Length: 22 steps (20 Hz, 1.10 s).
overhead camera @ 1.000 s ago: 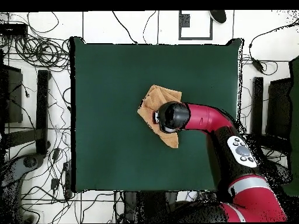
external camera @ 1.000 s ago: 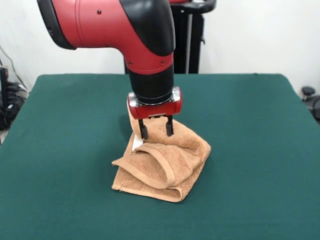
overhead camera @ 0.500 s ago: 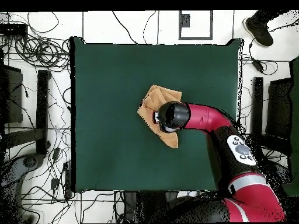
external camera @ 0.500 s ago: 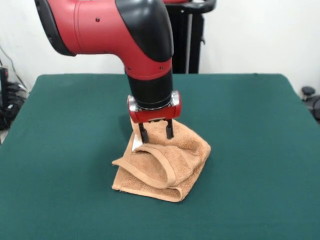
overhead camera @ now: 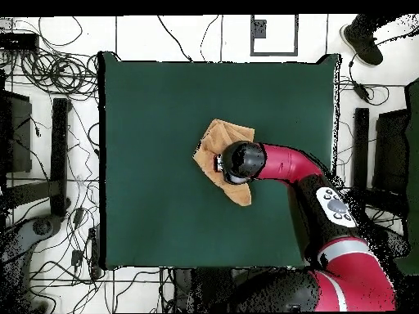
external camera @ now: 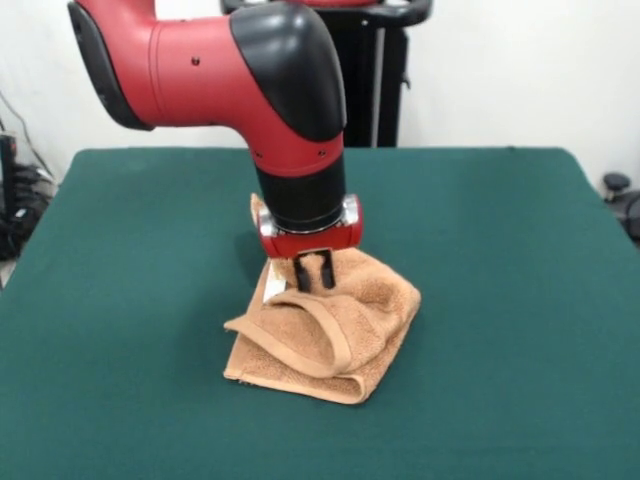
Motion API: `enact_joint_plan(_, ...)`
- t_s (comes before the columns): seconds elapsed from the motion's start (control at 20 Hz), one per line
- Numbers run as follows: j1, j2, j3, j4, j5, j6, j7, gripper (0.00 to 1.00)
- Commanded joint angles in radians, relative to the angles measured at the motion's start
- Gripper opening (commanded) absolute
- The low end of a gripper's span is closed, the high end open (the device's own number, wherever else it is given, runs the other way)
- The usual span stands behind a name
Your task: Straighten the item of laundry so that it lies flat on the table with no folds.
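On towel (external camera: 330, 325), end effector (external camera: 315, 274) pinching.

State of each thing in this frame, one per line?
towel: crumpled, folded over itself, not flat.
gripper: fingers close together, pinching a raised fold at the towel's top.
white tag: showing at the towel's edge beside the gripper.
table: green cloth, towel near its middle.
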Motion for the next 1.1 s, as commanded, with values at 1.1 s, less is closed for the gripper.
enact_joint_plan(1.1,0.23,-0.133,0.008,0.238,0.059,0.019,0.236,0.0)
